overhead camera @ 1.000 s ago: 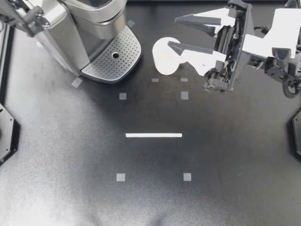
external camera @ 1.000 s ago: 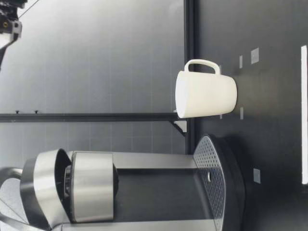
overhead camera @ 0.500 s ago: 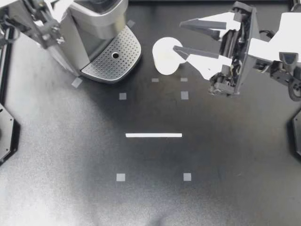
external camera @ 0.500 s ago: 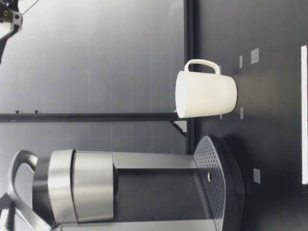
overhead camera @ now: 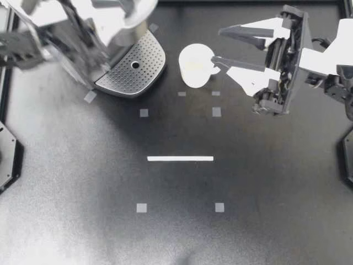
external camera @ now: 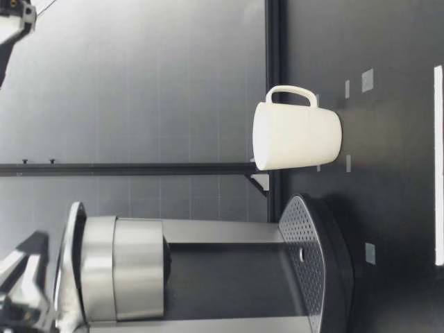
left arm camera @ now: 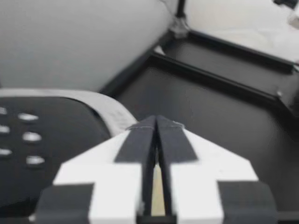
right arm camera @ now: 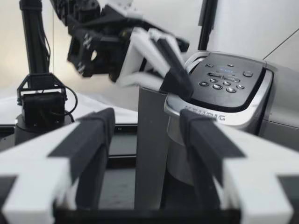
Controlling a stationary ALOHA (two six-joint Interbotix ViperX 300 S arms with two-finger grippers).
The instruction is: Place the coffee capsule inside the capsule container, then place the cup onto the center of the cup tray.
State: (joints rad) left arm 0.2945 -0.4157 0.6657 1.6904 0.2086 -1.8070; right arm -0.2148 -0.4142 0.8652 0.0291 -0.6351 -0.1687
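My left claw [overhead camera: 118, 19] is closed: in its own wrist view the two fingers [left arm camera: 138, 142] lie flat against each other, and nothing shows between the tips. It hangs blurred over the top of the coffee machine [overhead camera: 91, 41]. Seen from the right wrist, its tip [right arm camera: 174, 83] meets the edge of the machine's lid [right arm camera: 219, 100], just beside the button panel [right arm camera: 226, 79]. In the low view it sits above the lid [external camera: 97, 267], which is not yet down flush on the machine's head.

My right claw [overhead camera: 220, 45] is open, its fingers [right arm camera: 91, 154] spread wide and gripping nothing. From above, the tip of one finger overlaps the handle [overhead camera: 214, 67] of the cup [overhead camera: 193, 65]. The low view, however, shows this claw [external camera: 10, 31] high above the surface and well apart from the cup [external camera: 295, 135].

The white cup stands upright on the dark surface [overhead camera: 176, 237], mouth up, with its handle turned toward my right arm. It is just beside the cup tray [overhead camera: 146, 74] but apart from it, resting on the surface and not on the tray. The tray is a perforated metal plate at the foot of the machine, with a round hole near its middle.

Nearer the middle of the surface lie a white strip [overhead camera: 180, 158] and several small grey squares [overhead camera: 217, 112].
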